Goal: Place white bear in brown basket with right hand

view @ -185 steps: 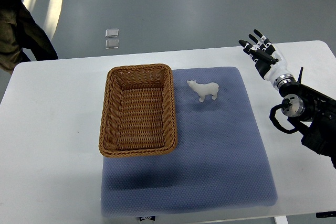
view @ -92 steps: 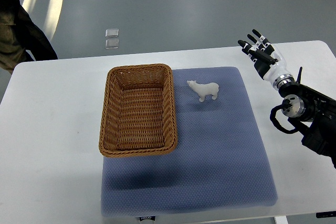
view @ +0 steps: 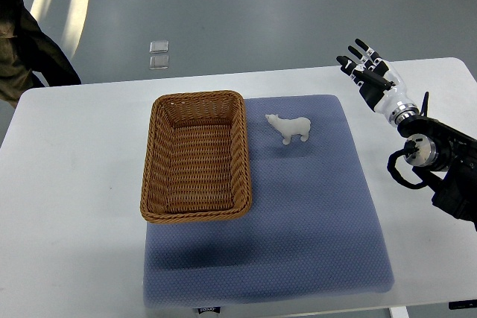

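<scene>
The small white plastic bear [view: 289, 127] is standing on the blue-grey padded mat [view: 313, 206], just beside the brown woven basket [view: 195, 156], while the right hand [view: 370, 74] is hovering well apart to its right, fingers spread and holding nothing.

Mat [view: 313, 214] lies on the desk [view: 74, 184], toward its right half. Basket [view: 196, 156] sits on the mat's left edge, partly over the bare desk. Bear figure [view: 289, 127] stands upright on the mat just right of the basket's far right corner, not touching it. Right hand [view: 367, 72] is well right of the bear, beyond the mat's far right corner. A person [view: 22, 35] stands past the desk's far left corner.
</scene>
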Available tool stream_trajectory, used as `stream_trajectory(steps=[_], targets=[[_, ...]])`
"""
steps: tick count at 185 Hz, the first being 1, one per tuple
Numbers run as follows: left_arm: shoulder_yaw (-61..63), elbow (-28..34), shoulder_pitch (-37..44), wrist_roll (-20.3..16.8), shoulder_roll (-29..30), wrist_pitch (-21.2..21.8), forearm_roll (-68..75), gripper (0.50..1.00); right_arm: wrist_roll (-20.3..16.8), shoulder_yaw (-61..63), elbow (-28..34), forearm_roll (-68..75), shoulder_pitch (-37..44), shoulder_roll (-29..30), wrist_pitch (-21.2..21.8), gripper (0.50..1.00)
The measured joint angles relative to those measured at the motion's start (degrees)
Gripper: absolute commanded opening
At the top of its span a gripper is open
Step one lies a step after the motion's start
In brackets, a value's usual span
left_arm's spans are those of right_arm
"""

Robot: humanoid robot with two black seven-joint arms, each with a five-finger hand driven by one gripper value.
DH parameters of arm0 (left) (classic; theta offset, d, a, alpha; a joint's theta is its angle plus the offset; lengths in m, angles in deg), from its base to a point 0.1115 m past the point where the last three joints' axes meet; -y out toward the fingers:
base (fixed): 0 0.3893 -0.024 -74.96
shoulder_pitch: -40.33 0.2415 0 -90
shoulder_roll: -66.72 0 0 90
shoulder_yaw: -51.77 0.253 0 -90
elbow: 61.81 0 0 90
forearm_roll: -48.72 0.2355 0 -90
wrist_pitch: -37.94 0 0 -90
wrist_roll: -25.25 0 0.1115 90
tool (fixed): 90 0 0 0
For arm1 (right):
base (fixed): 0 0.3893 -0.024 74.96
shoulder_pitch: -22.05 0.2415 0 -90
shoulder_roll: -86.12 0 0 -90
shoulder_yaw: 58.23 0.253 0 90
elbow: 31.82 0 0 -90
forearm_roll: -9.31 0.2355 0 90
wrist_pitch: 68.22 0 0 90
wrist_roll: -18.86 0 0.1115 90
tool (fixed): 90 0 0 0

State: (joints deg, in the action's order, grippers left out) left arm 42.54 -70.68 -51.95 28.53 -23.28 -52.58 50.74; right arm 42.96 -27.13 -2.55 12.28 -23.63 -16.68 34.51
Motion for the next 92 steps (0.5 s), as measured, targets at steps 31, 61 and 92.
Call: stream_trajectory(steps=[31, 61, 92], targets=[[0.0, 0.0, 0.0, 0.0, 0.0, 0.0, 0.0, 1.0, 0.0, -0.4, -0.3, -1.3, 0.1, -0.9, -0.2, 0.926], [0.1, 0.0, 0.0, 0.0, 0.0, 0.0, 0.0, 1.0, -0.1, -0.6, -1.2, -2.5, 0.0, -0.4, -0.2, 0.926], [0.1, 0.1, 0.0, 0.0, 0.0, 0.0, 0.0, 1.0, -0.1, -0.5, -1.4, -2.7, 0.0, -0.2, 0.2, 0.926]])
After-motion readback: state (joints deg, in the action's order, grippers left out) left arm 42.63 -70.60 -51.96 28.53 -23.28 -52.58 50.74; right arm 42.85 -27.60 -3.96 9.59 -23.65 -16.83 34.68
